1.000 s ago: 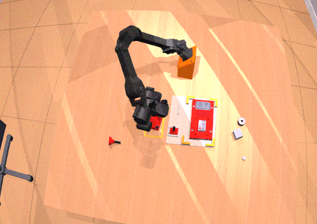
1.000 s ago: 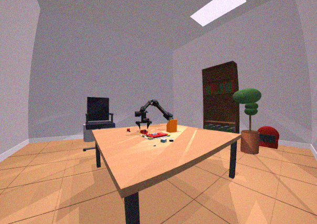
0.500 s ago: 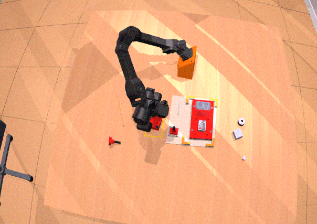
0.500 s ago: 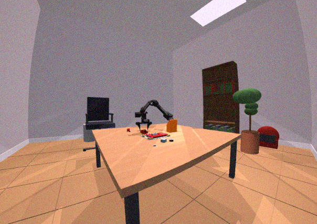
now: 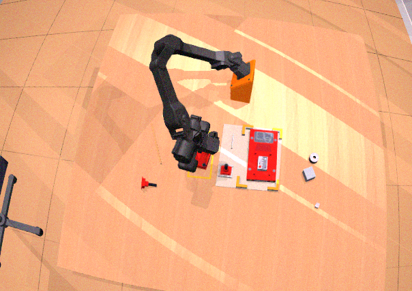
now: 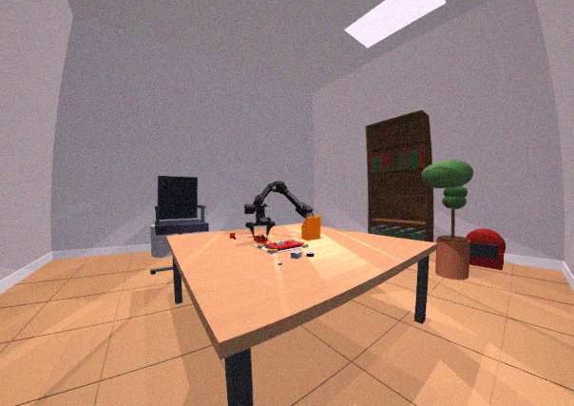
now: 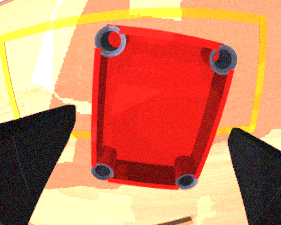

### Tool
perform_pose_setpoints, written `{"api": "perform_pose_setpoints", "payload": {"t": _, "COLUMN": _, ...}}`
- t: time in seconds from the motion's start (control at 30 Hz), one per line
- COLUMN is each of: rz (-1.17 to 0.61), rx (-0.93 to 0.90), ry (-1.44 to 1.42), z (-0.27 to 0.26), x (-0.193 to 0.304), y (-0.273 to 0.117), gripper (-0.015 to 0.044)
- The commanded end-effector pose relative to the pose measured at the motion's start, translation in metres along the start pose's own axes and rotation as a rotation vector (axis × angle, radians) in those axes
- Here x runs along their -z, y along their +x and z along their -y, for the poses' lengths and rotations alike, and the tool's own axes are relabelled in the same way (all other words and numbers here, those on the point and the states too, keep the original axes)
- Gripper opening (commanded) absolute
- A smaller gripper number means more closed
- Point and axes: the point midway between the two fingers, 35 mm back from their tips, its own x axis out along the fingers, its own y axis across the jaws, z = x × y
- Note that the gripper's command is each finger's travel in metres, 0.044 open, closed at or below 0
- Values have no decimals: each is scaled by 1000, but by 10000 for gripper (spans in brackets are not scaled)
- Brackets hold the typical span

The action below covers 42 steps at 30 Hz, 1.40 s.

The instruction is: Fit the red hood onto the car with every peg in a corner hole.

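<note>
The red hood [image 5: 203, 160] [image 6: 260, 240] [image 7: 155, 99] lies on the table partly inside a yellow outline, partly under the arm in the top view. The wrist view shows its walls and four grey-ringed corner bosses. My gripper [image 6: 260, 234] [image 7: 156, 124] is open and empty above the hood, one finger off each long side, touching neither. The red chassis [image 5: 254, 170] [image 6: 291, 244] sits between the jig's yellow corner brackets [image 5: 241, 187]. Its light engine block [image 5: 262, 163] is on the deck, with small dark peg marks around it. Fine peg detail is too small to tell.
The white board [image 5: 235, 180] under the jig also bears a red piece with a black post [image 5: 226, 170]. A red part with a black stem [image 5: 144, 183] lies left. Beyond the chassis are a grey block [image 5: 309, 174], a wheel [image 5: 314, 156] and a small white piece [image 5: 317, 205]. The orange base [image 5: 241, 90] stands behind.
</note>
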Motion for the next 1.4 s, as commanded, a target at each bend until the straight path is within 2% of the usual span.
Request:
{"api": "perform_pose_setpoints", "payload": {"t": 0.0, "rz": -2, "rx": 1, "ry": -5, "z": 0, "x": 0, "y": 2, "gripper": 440}}
{"api": "perform_pose_setpoints", "payload": {"t": 0.5, "rz": -2, "rx": 1, "ry": -5, "z": 0, "x": 0, "y": 10, "gripper": 440}}
{"api": "perform_pose_setpoints", "payload": {"t": 0.63, "rz": -2, "rx": 0, "ry": 0, "z": 0, "x": 0, "y": 8, "gripper": 335}}
{"api": "perform_pose_setpoints", "payload": {"t": 0.93, "rz": -2, "rx": 0, "ry": 0, "z": 0, "x": 0, "y": 8, "gripper": 275}}
{"api": "perform_pose_setpoints", "payload": {"t": 1.27, "rz": -1, "rx": -1, "ry": -3, "z": -1, "x": 0, "y": -6, "gripper": 12}}
{"api": "perform_pose_setpoints", "payload": {"t": 1.37, "rz": 0, "rx": -1, "ry": -3, "z": -1, "x": 0, "y": -16, "gripper": 0}}
